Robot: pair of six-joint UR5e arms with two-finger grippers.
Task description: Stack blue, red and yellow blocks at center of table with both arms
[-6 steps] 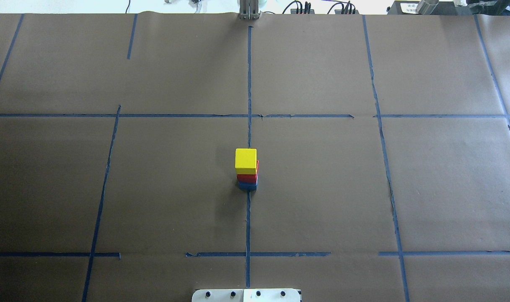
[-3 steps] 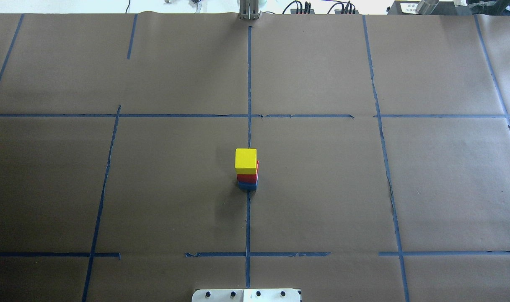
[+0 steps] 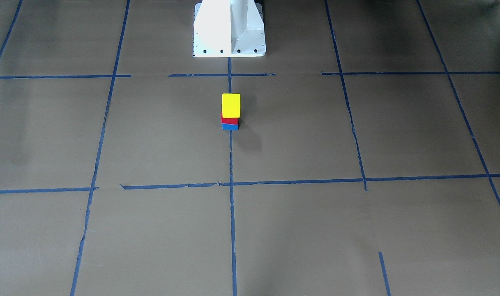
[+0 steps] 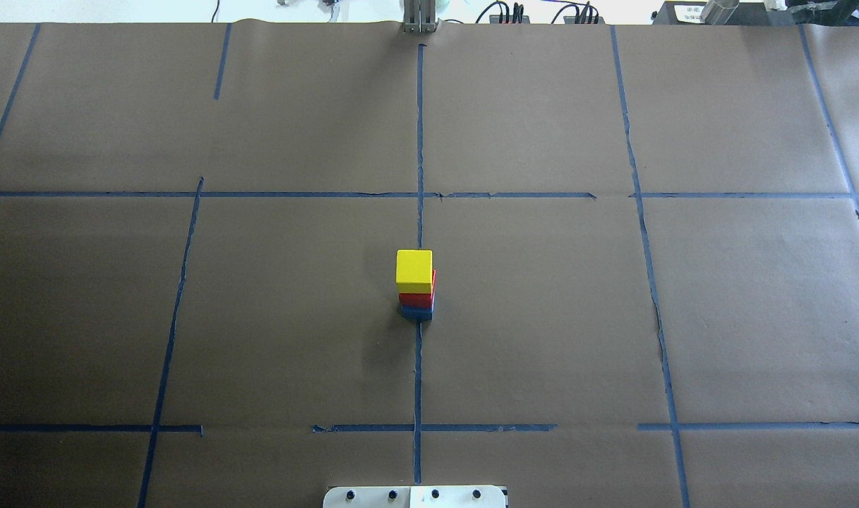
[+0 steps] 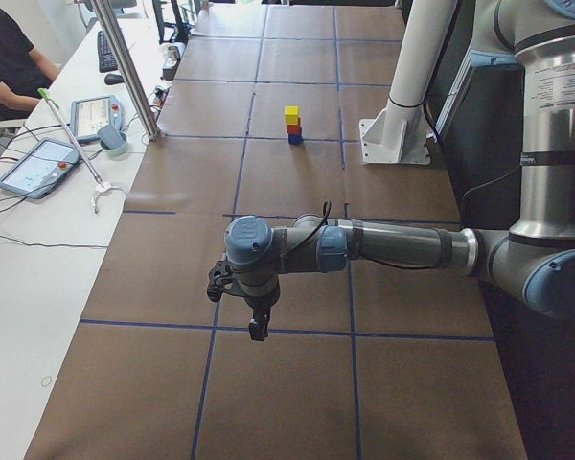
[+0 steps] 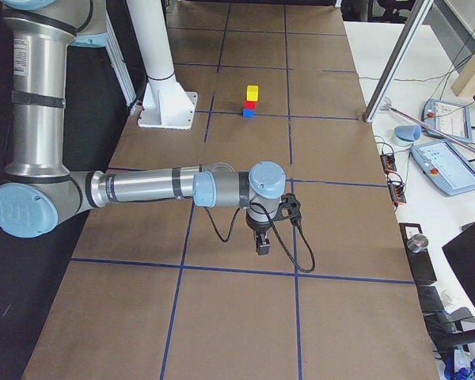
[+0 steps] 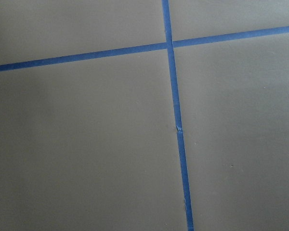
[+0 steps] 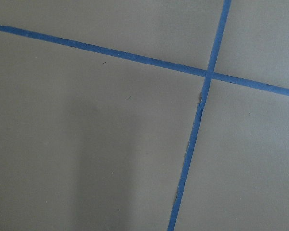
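A yellow block [image 4: 414,269] sits on a red block [image 4: 418,299], which sits on a blue block [image 4: 417,312], as one upright stack at the table's middle on the centre tape line. The stack also shows in the front view [image 3: 231,105], the left side view [image 5: 292,117] and the right side view [image 6: 252,93]. My left gripper [image 5: 258,330] hangs over the table's left end, far from the stack; I cannot tell whether it is open. My right gripper [image 6: 263,246] hangs over the right end; I cannot tell its state either. Both wrist views show only brown paper and tape.
Brown paper with blue tape lines [image 4: 420,141] covers the table. The white robot base [image 3: 229,28] stands at the near edge behind the stack. A side bench with tablets [image 5: 38,165] and a metal post [image 5: 129,67] lies beyond the far edge. A person [image 5: 10,57] sits there.
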